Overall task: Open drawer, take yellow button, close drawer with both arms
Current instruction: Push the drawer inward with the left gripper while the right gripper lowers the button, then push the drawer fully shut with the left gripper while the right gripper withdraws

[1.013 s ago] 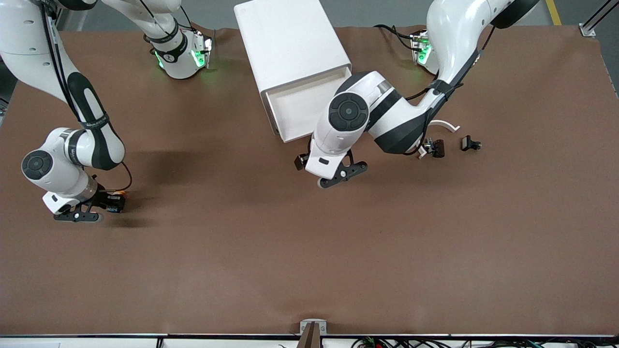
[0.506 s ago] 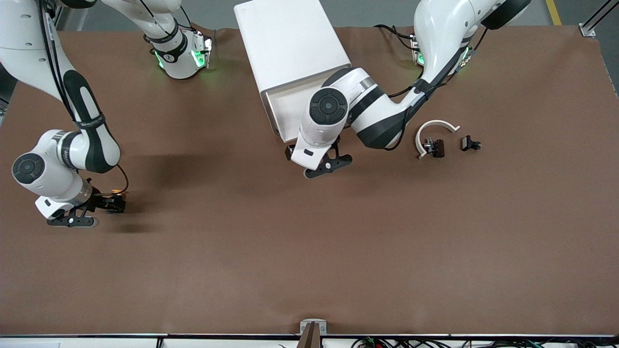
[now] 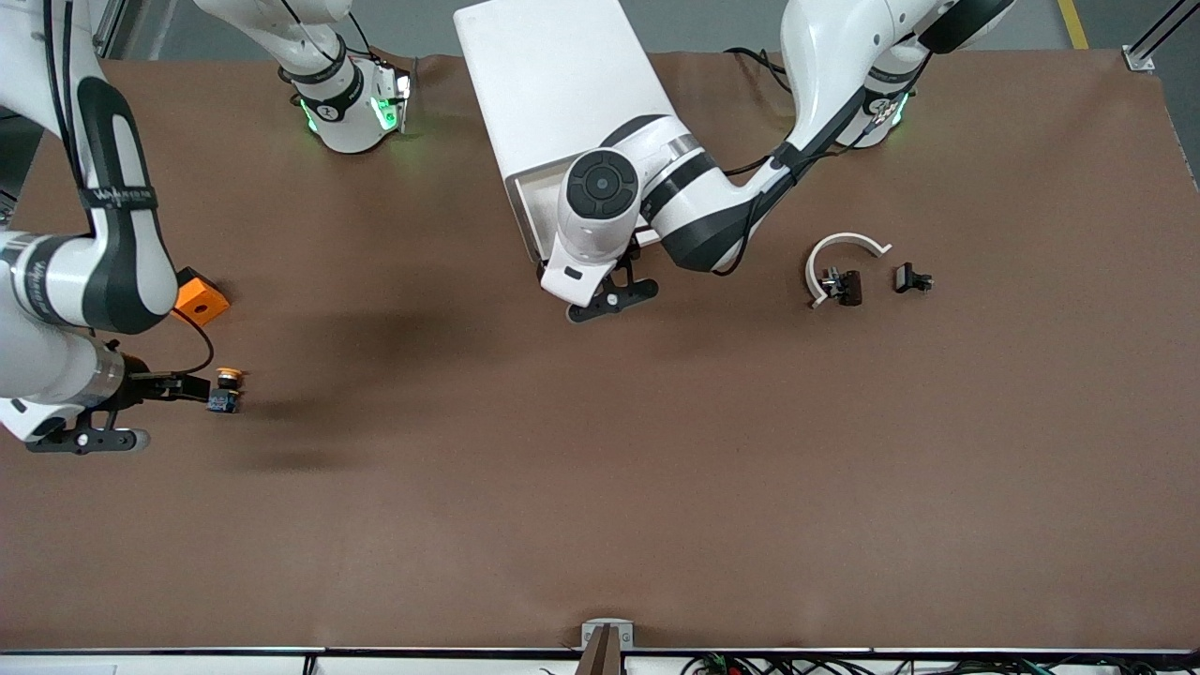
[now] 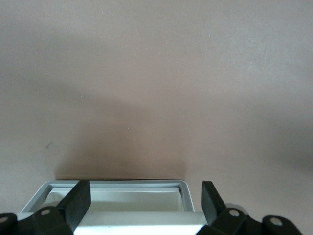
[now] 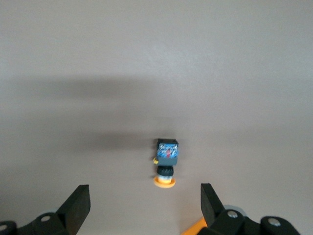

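Observation:
The button (image 3: 225, 388), orange cap and blue-specked black body, lies on the brown table near the right arm's end. It also shows in the right wrist view (image 5: 166, 165). My right gripper (image 3: 183, 386) is open and empty, well above the button and clear of it; its fingertips (image 5: 78, 203) stand wide apart. The drawer (image 3: 527, 208), uppermost of the white cabinet (image 3: 562, 84), stands pulled out, largely hidden under my left arm. My left gripper (image 3: 600, 272) is open at the drawer's front; in the left wrist view the drawer's front slat (image 4: 142, 220) lies between the fingers (image 4: 78, 200).
An orange block (image 3: 200, 298) sits on the table farther from the front camera than the button. A white plastic arc (image 3: 839, 251) with small black clips (image 3: 911, 278) lies toward the left arm's end. The brown table (image 3: 600, 487) stretches wide nearer the front camera.
My right gripper let go of the button and drew back toward the right arm's end, uncovering the orange block. My left gripper moved to the drawer's front.

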You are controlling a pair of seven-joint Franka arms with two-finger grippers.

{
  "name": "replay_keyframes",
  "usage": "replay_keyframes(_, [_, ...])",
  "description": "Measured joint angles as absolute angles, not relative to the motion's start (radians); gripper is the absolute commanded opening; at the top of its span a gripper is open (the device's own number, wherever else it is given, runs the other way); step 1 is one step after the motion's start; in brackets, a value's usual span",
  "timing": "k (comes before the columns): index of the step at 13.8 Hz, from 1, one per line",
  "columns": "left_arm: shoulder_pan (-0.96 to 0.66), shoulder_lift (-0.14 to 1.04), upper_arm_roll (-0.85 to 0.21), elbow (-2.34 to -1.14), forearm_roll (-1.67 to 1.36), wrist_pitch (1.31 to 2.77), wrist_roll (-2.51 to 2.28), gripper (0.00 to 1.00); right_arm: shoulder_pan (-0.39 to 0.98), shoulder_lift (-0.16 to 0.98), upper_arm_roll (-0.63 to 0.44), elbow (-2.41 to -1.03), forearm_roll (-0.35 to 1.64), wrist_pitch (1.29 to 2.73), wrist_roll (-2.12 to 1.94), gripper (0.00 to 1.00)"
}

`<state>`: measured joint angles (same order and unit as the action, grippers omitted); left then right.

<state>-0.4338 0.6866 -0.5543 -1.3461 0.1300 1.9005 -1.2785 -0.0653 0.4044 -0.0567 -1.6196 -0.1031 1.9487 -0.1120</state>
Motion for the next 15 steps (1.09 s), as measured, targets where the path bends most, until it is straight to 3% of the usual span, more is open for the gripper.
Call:
replay_keyframes(5, [-0.468, 0.687, -0.554, -1.358, 0.130, 1.879, -1.330, 1.00, -0.025, 0.328, -0.058, -1.451, -0.033, 1.709, -0.099, 1.00])
replay_keyframes(15, [-0.529, 0.687, -0.564, -1.365, 0.117, 1.820, -1.461, 1.00, -0.014, 0.303, -0.056, -1.336, -0.007, 1.625, -0.099, 1.00])
